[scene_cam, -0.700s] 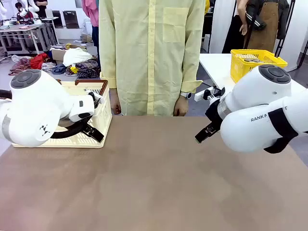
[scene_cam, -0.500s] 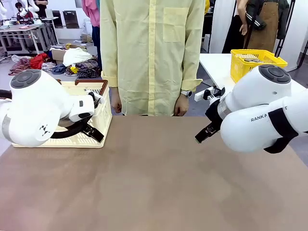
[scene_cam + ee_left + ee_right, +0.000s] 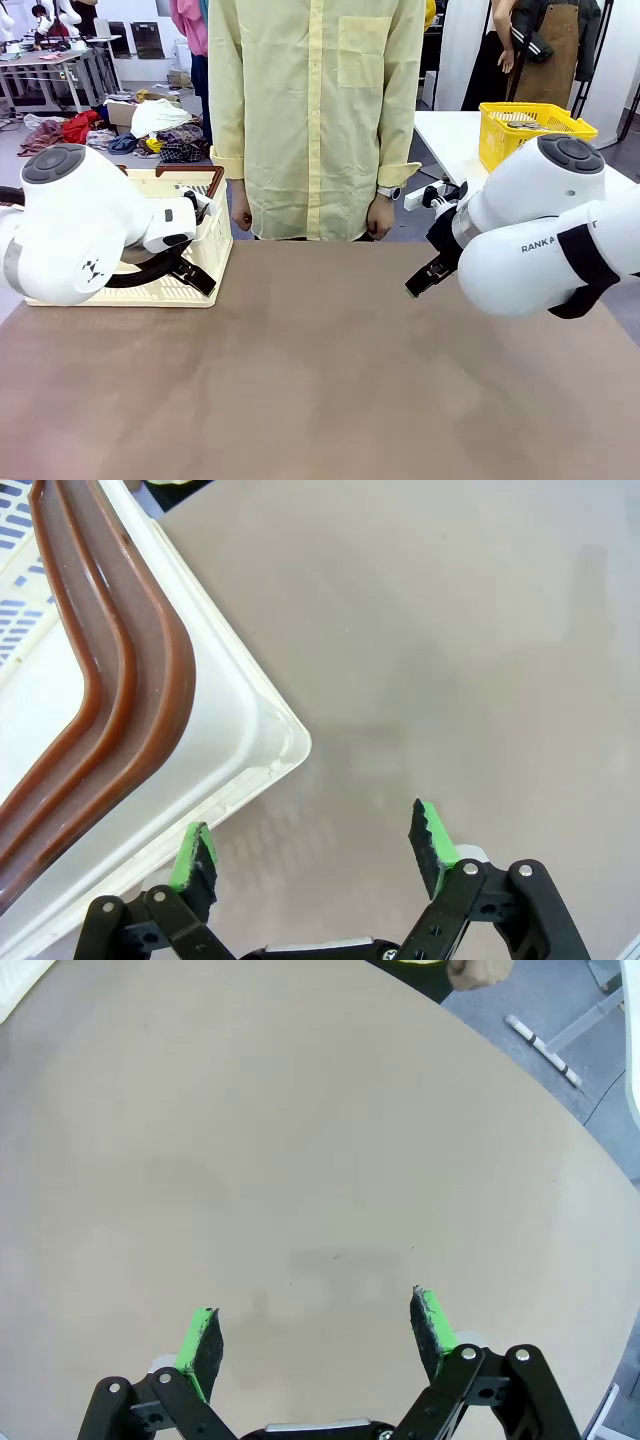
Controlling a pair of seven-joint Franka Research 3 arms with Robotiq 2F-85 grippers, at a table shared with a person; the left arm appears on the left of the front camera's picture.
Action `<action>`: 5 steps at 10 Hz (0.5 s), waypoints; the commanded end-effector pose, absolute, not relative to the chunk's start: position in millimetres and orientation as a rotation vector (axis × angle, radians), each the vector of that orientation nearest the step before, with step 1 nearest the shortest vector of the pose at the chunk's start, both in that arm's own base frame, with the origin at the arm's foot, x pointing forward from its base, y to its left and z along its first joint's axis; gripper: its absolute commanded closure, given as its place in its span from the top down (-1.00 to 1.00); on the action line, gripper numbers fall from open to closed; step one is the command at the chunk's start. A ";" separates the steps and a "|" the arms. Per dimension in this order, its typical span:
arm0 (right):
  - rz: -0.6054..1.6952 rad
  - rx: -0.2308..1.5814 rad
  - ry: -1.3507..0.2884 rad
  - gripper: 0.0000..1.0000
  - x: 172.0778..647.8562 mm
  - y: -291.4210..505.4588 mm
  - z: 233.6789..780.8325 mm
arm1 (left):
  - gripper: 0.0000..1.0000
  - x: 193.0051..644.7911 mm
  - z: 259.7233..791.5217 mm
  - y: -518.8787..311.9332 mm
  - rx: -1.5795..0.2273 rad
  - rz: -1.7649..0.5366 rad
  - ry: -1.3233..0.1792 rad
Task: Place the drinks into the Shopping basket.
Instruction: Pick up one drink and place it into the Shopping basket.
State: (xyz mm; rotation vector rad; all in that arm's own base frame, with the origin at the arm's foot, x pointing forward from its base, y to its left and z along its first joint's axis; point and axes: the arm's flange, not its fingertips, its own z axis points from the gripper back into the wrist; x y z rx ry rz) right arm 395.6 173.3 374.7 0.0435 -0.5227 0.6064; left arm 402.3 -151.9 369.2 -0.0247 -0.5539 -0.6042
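Note:
The drinks are out of view. The Shopping basket (image 3: pixel 213 250), cream-white with a brown rim, stands at the table's far left, partly behind my left arm. In the left wrist view its white corner (image 3: pixel 240 720) and brown handles (image 3: pixel 150 680) lie just under my left gripper (image 3: pixel 313 855), which is open and empty, one pad over the basket's edge. My right gripper (image 3: pixel 422 280) hangs at the table's right side. It is open over bare tabletop (image 3: pixel 316 1340) with nothing between its fingers.
A person in a pale yellow shirt (image 3: pixel 315 110) stands at the far edge, both hands hanging empty; one hand (image 3: pixel 480 970) shows at the top of the right wrist view. A bright yellow basket (image 3: pixel 525 125) sits on another table behind. The brown tabletop (image 3: pixel 320 370) is bare.
Both arms stay still. The person's hands have shifted very slightly.

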 end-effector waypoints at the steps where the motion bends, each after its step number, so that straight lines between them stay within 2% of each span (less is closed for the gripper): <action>1: 0.607 0.043 -0.528 1.00 395.1 172.6 375.4 | 1.00 403.2 370.5 -152.1 -0.025 -0.603 -0.552; 5: 0.607 0.043 -0.528 1.00 395.1 172.6 375.4 | 1.00 403.2 370.5 -152.1 -0.025 -0.603 -0.552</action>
